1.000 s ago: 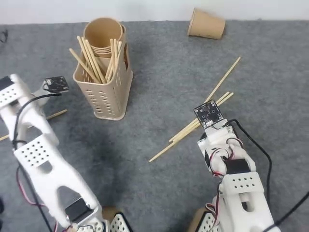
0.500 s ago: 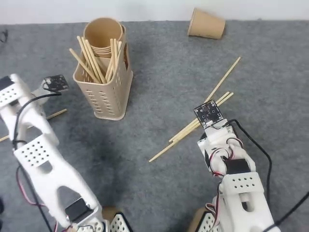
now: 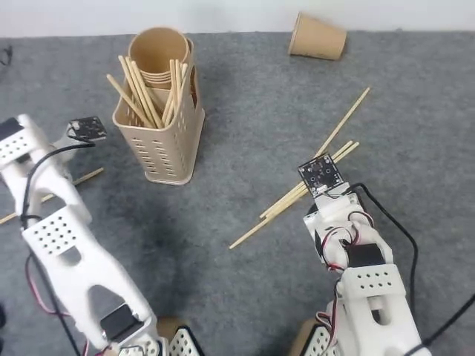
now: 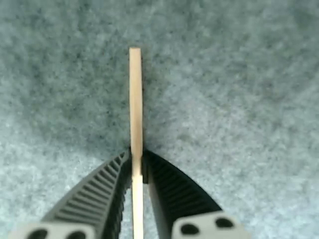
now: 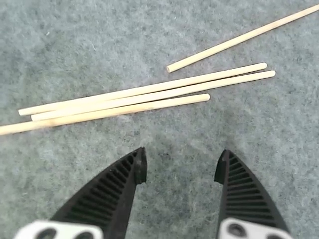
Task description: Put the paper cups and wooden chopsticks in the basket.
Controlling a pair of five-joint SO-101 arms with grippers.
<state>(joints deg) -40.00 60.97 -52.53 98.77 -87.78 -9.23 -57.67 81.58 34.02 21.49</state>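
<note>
1. The left jaws are clamped narrow on one wooden chopstick (image 4: 135, 99), gripping it partway along so a good length sticks out past the tips. In the high view that stick lies at the left of the surface, to the near left of the basket (image 3: 167, 156). I cannot tell whether it is lifted clear of the grey surface.
2. I judge the step in hand to be carrying this stick to the basket. I would lift straight up before swinging right, so the free end does not drag on the surface and twist in the jaws.
3. The basket already holds stacked paper cups (image 3: 158, 48) and a fan of chopsticks (image 3: 141, 85) leaning out over its rim. I would tip the stick towards upright and bring it down into the gap at the near side. Coming in flat risks knocking the leaning ones out.
4. I would let go only once the lower end is well inside the wall. A stick dropped from high up could bounce off the rim.
5. The right jaws are spread wide and hold nothing. They hang just near of the loose chopsticks (image 5: 124, 99) at centre right. I would keep that arm parked while the left one crosses.
6. One paper cup (image 3: 318, 37) lies on its side at the far right, well apart from the basket.
7. I can read no writing, labels or brand marks on the cups, basket or sticks.
</note>
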